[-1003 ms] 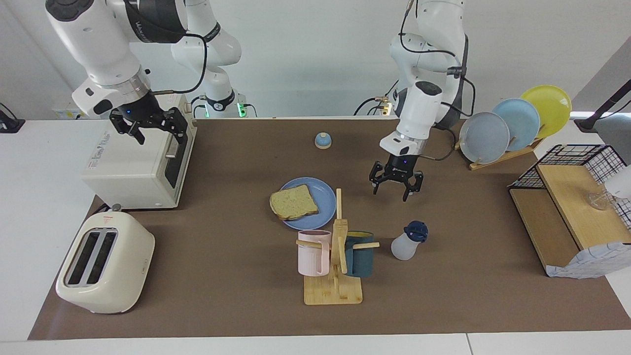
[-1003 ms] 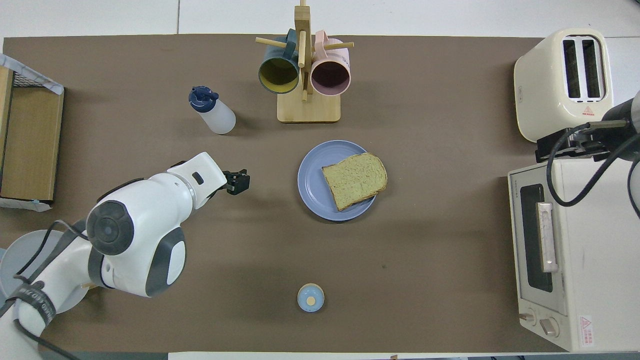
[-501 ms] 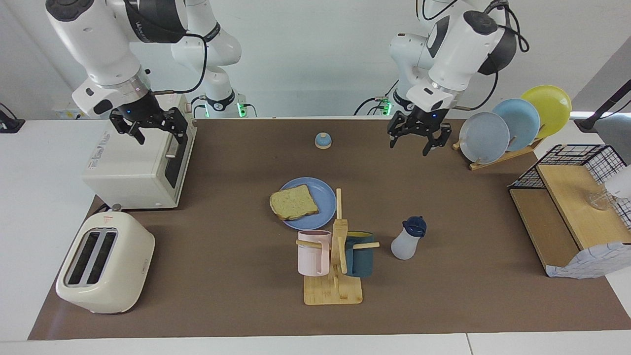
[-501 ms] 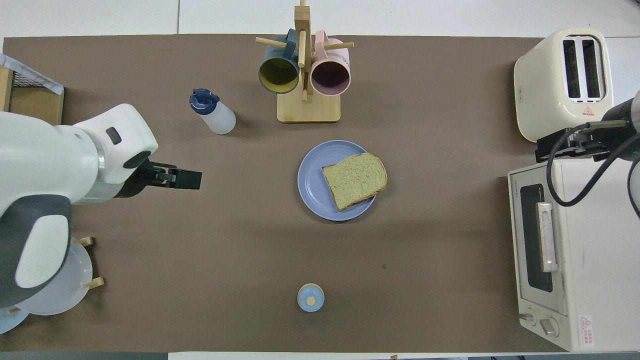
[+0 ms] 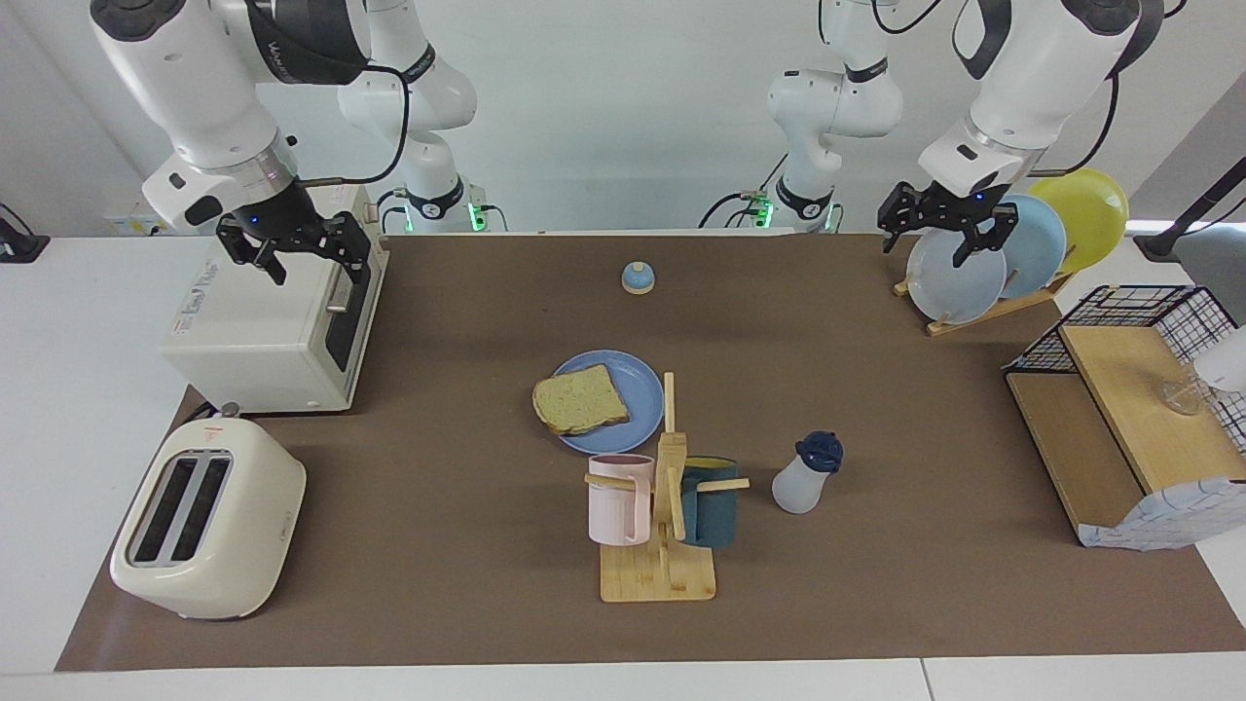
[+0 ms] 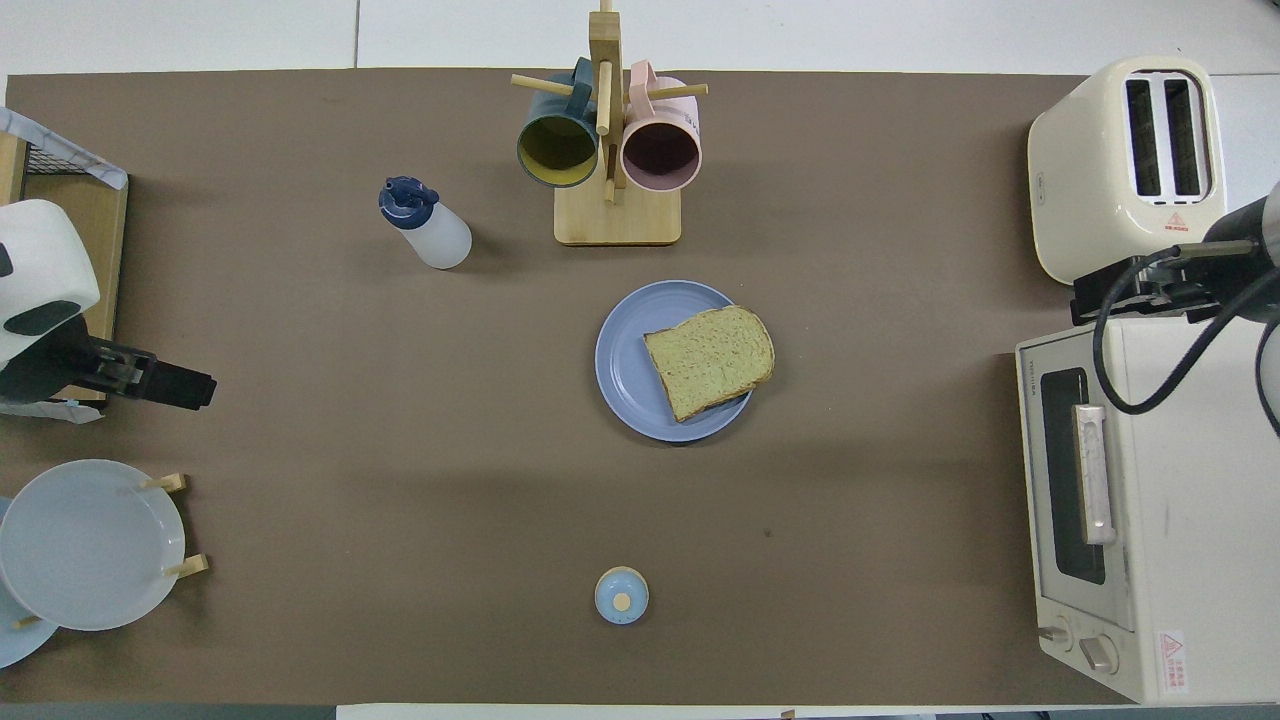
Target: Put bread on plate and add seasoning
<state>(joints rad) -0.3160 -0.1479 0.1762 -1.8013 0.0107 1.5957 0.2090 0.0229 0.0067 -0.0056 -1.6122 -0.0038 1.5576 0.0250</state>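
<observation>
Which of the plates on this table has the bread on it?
The medium-blue plate lying flat mid-table, beside the mug tree, carries the bread. The grey-blue, light-blue and yellow plates stand on edge, bare, in the rack.

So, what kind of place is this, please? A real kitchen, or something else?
Most likely a robot lab staged as a kitchen, not a real one. A toaster, a toaster oven and a mug rack stand on a table under a brown cover, with robot arms mounted at its edge and bare walls around.

Speckled toast slice (image 5: 580,400) flat on blue plate (image 5: 633,375); white squeeze bottle (image 5: 804,477), navy cap, upright near mug rack (image 5: 667,526).
</observation>
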